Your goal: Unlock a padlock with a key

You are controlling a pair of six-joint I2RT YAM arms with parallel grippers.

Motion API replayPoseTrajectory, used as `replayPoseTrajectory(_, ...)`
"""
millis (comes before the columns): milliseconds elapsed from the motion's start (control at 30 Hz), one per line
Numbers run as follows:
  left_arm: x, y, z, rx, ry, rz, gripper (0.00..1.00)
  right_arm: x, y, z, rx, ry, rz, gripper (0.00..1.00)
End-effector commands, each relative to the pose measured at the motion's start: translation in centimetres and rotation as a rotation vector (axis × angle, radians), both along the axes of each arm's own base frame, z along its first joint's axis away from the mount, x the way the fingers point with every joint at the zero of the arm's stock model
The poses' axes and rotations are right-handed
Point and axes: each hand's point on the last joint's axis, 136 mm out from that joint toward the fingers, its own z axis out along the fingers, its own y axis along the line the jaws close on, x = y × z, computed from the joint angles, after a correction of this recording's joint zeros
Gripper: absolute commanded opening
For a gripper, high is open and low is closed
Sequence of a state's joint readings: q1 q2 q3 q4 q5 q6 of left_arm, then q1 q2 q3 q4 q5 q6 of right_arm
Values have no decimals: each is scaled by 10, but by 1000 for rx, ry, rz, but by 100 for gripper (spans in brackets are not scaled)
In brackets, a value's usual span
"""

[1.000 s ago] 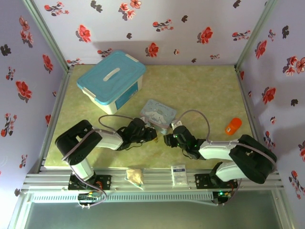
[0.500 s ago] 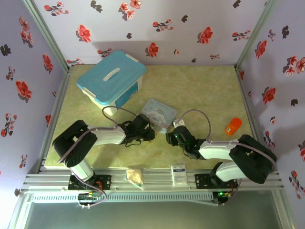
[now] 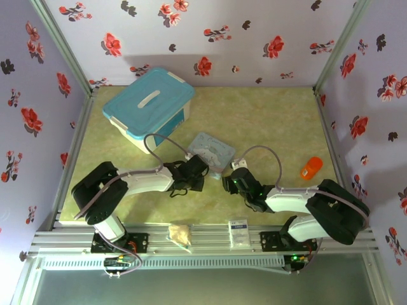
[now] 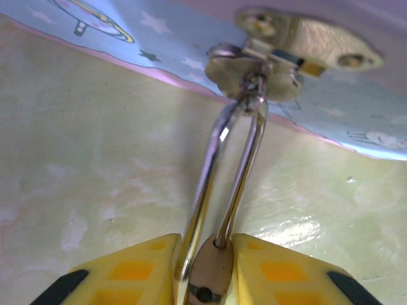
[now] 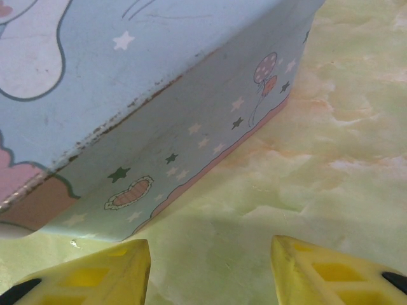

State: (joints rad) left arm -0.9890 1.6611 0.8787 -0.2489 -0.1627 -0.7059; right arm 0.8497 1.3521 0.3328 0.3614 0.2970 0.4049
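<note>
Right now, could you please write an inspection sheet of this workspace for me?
Surface: green marbled tabletop, no spill seen.
Job's things: padlock, its shackle through the latch of the cartoon tin.
Clutter: blue lidded box; orange cylinder; crumpled beige item and white packet on the front rail.
Hands: left hand shut on the padlock; right hand open, near the tin.
Cables: left grey cable and right grey cable, each looping over its arm.
Surroundings: floral walls, aluminium frame.

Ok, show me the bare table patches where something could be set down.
Widest bare stretch: the far table between the blue storage box and the right wall, behind the cartoon tin and orange cylinder. Crowded: the near middle by the tin, where the left end effector and right end effector sit close.
</note>
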Motion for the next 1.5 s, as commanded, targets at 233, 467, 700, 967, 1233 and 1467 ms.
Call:
replayPoseTrajectory(233, -4, 1, 5, 180, -76, -58, 26, 7, -9, 5, -22, -20, -56, 52)
replayPoseTrajectory(467, -8, -1, 3, 263, -89, -89, 24, 6, -9, 2, -23, -16, -61, 52)
replayPoseTrajectory(700, -9, 11, 0, 338, -91, -87, 24, 5, -10, 0, -23, -10, -64, 52)
replayPoseTrajectory(967, -7, 15, 9, 393, -114, -98, 26, 7, -12, 1, -19, -18, -79, 52)
replayPoseTrajectory(1233, -15, 1, 8, 392, -120, -127, 28, 5, -16, -2, -21, -16, -92, 52)
replayPoseTrajectory(1467, -17, -4, 9, 386, -121, -137, 34, 3, -20, 2, -14, -26, -98, 52)
